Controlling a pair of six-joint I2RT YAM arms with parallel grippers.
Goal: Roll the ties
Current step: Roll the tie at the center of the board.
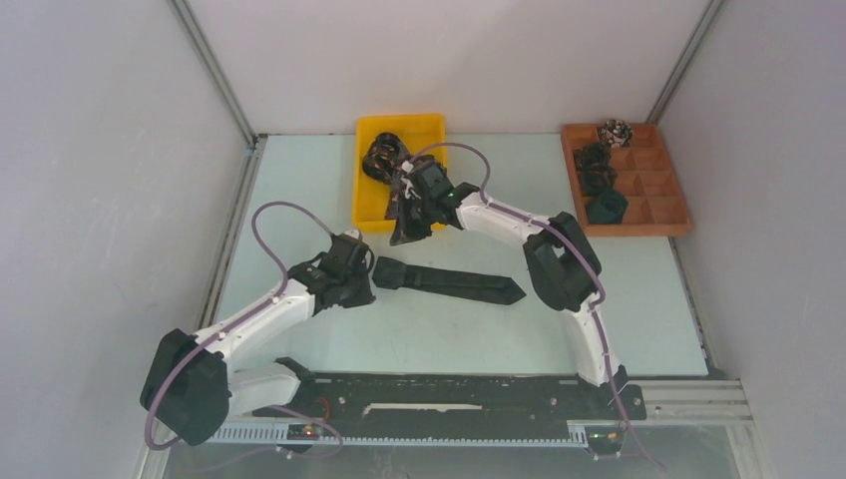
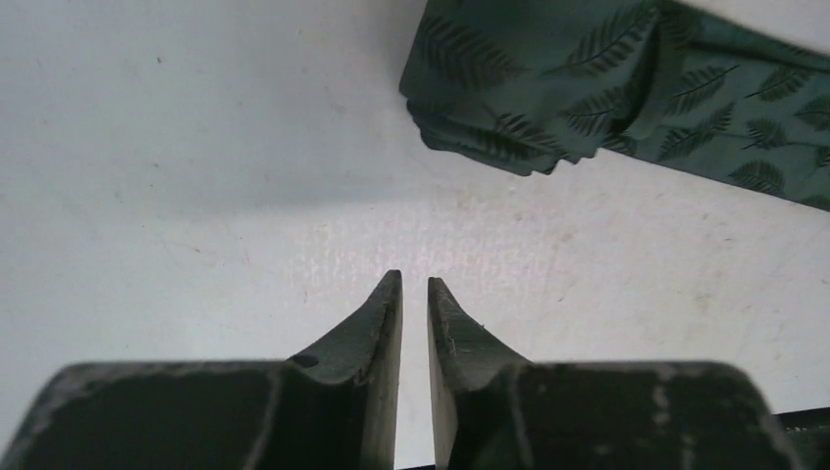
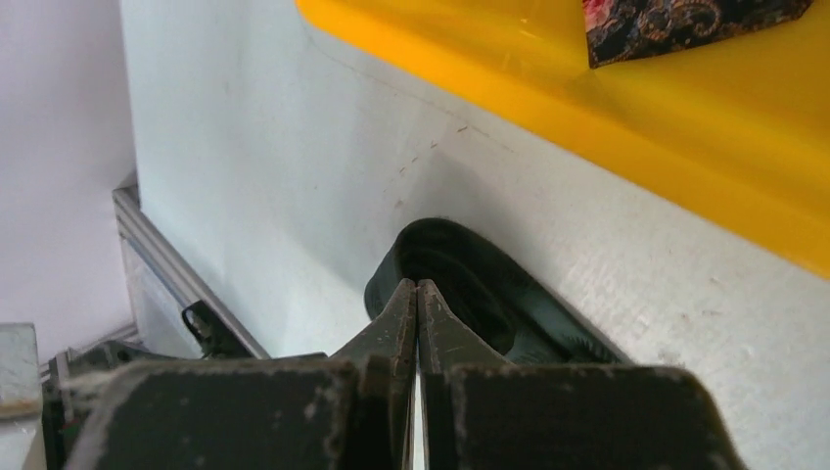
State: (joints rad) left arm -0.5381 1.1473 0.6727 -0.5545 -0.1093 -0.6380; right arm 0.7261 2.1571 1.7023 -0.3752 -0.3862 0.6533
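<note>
Pale table [image 1: 449,329], white walls on three sides. Yellow bin [image 1: 371,205] at the far edge holds unrolled ties [image 1: 384,155]. Wooden tray [image 1: 678,225] at far right already has rolled ties [image 1: 599,180] in several compartments, so the task looks partly done.

Working tie [image 1: 449,282]: dark green with a leaf print, lying flat mid-table. Its pointed end is toward the right arm and its blunt end toward the left. The left wrist view shows the blunt end [image 2: 509,108] stacked in several layers, probably the start of a roll.

Left gripper [image 2: 414,284]: jaws a narrow slit apart with bare table visible between them, holding nothing. It sits low, just beside the layered end and not touching it, likely placed to pin or nudge the roll.

Right gripper [image 3: 418,286]: jaws pressed tip to tip, close to the bin's front wall. A dark fabric loop [image 3: 460,274] stands at the tips. Cannot tell whether cloth is pinched between them, or whether this loop belongs to the working tie.

Judgement: rolling has barely begun, and the layered end could spring open if left unpinned.
</note>
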